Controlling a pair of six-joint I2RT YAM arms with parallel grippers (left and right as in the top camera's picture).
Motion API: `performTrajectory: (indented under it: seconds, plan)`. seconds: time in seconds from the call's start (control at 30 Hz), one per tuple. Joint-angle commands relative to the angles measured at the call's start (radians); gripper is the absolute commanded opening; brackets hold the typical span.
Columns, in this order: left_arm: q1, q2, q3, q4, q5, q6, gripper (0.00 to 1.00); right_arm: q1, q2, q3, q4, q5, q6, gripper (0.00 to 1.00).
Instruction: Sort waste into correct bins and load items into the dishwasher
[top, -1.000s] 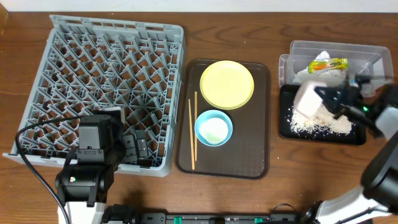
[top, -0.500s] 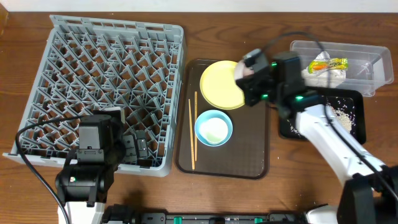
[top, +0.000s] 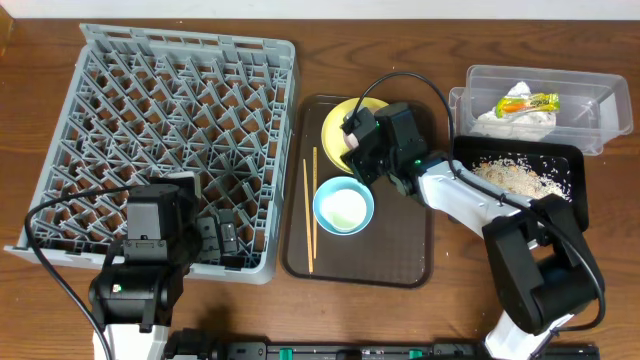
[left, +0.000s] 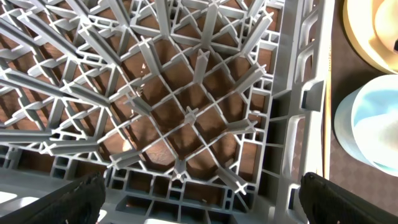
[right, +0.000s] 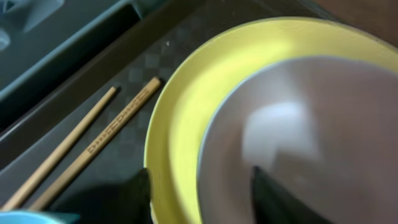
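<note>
My right gripper (top: 358, 143) hovers low over the round yellow plate (top: 333, 128) on the brown serving tray. In the right wrist view its jaws (right: 202, 186) stand open astride the rim of the white bowl (right: 298, 137), which lies on the yellow plate (right: 180, 118); one finger is outside the rim, one inside. From overhead the arm hides that bowl. The light blue bowl (top: 344, 205) and the chopsticks (top: 311, 210) lie beside it. My left gripper (left: 205, 199) hangs open over the near right corner of the grey dish rack (top: 170, 130), holding nothing.
The clear tub (top: 590, 95) at the back right holds the snack wrapper (top: 527, 103) and white tissue (top: 520, 122). In front of it, the black tray (top: 575, 195) carries scattered rice scraps (top: 515, 178). The brown serving tray (top: 400, 250) lies between rack and bins.
My right arm swung left from above the black tray to the yellow plate, carrying the white bowl. Its jaws, shut on the bowl before, now stand apart. The left arm stayed still.
</note>
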Motion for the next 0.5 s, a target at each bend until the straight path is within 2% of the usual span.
performTrajectory:
  seconds: [0.0, 0.07, 0.17, 0.3, 0.47]
  plan:
    - [0.006, -0.001, 0.019, 0.000, 0.002, -0.009, 1.00, 0.010, -0.156, 0.011, -0.058, -0.037, 0.005, 0.52]
    - [0.006, -0.001, 0.019, 0.000, 0.002, -0.009, 1.00, 0.009, -0.247, 0.011, -0.108, -0.040, 0.017, 0.53]
    - [0.006, -0.001, 0.019, 0.000, 0.002, -0.009, 1.00, 0.017, -0.375, 0.011, -0.248, -0.103, 0.137, 0.56]
    - [0.006, -0.001, 0.019, 0.000, 0.002, -0.009, 1.00, 0.042, -0.380, 0.006, -0.443, -0.140, 0.196, 0.62]
    - [0.006, -0.001, 0.019, 0.000, 0.002, -0.009, 1.00, 0.059, -0.309, -0.023, -0.514, -0.131, 0.211, 0.54]
